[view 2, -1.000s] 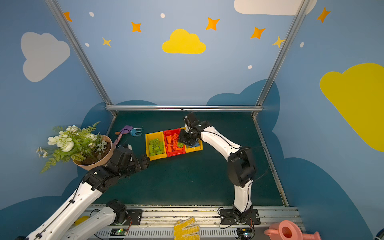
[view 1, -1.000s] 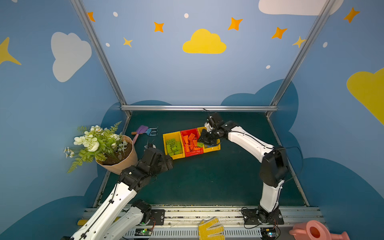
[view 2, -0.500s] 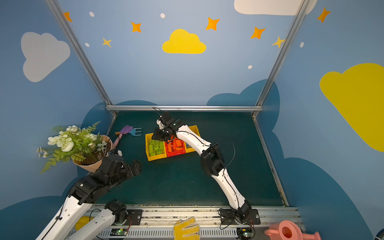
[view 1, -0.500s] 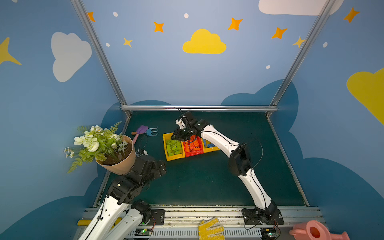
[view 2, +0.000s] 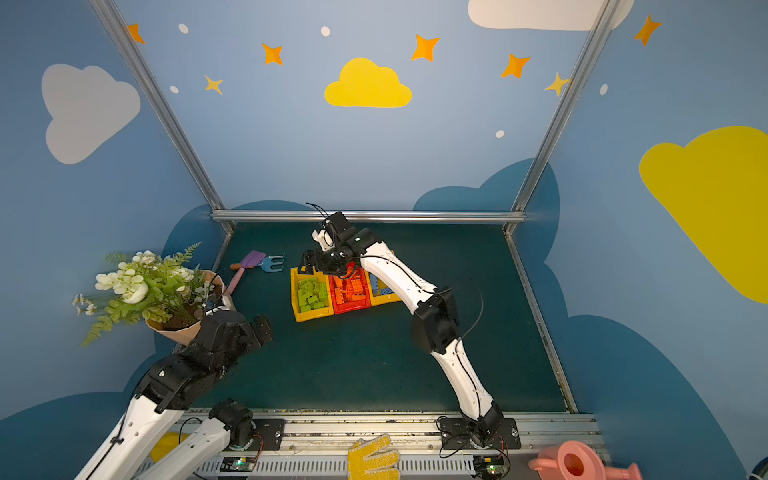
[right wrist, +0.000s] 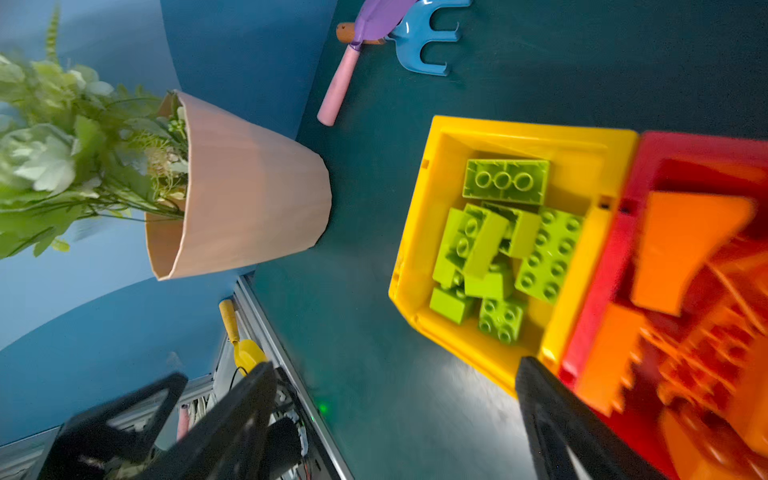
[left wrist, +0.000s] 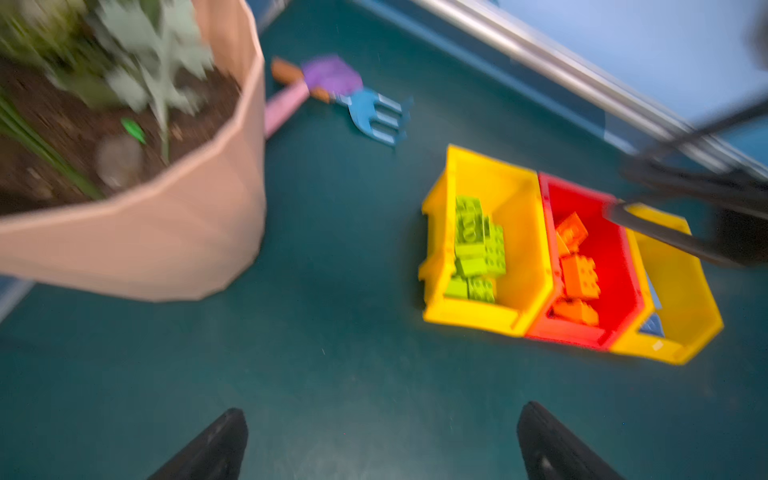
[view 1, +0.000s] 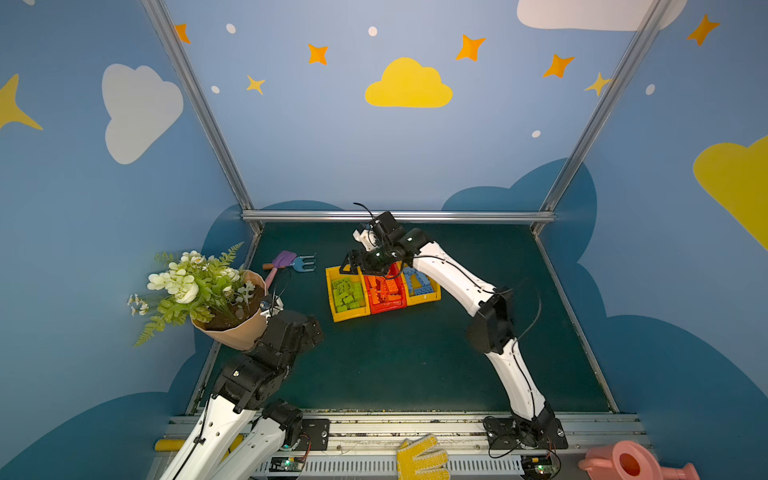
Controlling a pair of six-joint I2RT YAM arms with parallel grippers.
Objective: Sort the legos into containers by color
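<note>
Dark green table, three joined containers in a row, yellow, red, yellow, toward its far middle, purple shovel and blue rake touching near the far left corner, tan flower pot at the left edge

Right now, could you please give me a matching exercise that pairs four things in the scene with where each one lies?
Things:
1. green legos
2. orange legos
3. blue legos
4. blue rake

Places:
a. red bin
b. on the mat, by the purple spade
c. yellow bin nearest the flower pot, pot at
d. yellow bin farthest from the flower pot

Pairs: 1-c, 2-a, 3-d, 4-b.
</note>
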